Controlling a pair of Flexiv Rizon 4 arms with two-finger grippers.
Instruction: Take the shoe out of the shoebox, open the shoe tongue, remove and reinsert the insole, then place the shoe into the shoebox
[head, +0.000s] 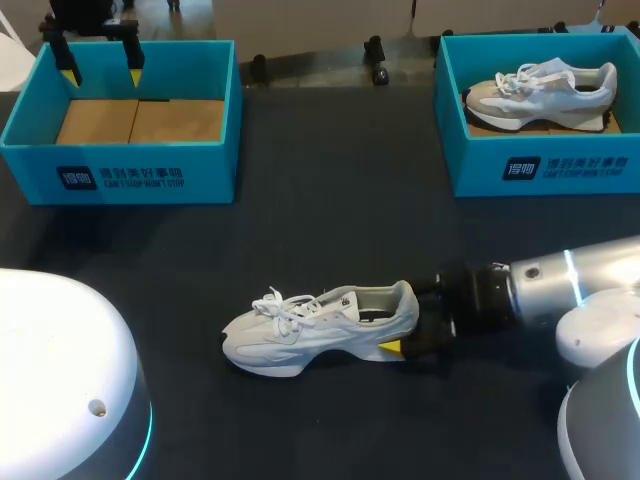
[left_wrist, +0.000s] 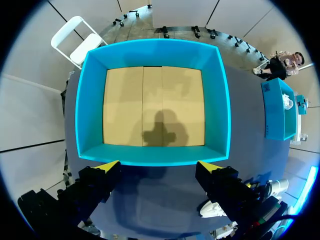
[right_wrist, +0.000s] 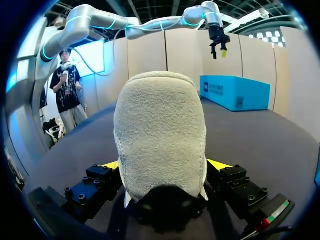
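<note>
Dark table seen from above, with two open blue shoeboxes along its far edge. The right shoebox, at the far right corner, holds a second shoe, pale with a dark sole, standing upright with the toe toward the box's left wall. The left shoebox, at the far left corner, shows only its bare cardboard floor. The left gripper hangs above this box, its yellow-tipped fingers spread wide apart and touching nothing; its shadow falls on the cardboard.

The white shoe stands upright on its sole on the near middle of the table, well apart from both boxes, toe pointing toward the left arm's side and laces loose. The right gripper comes in low from the right and is clamped on the shoe's heel, one yellow fingertip pressed against each side of the fleecy heel counter.
</note>
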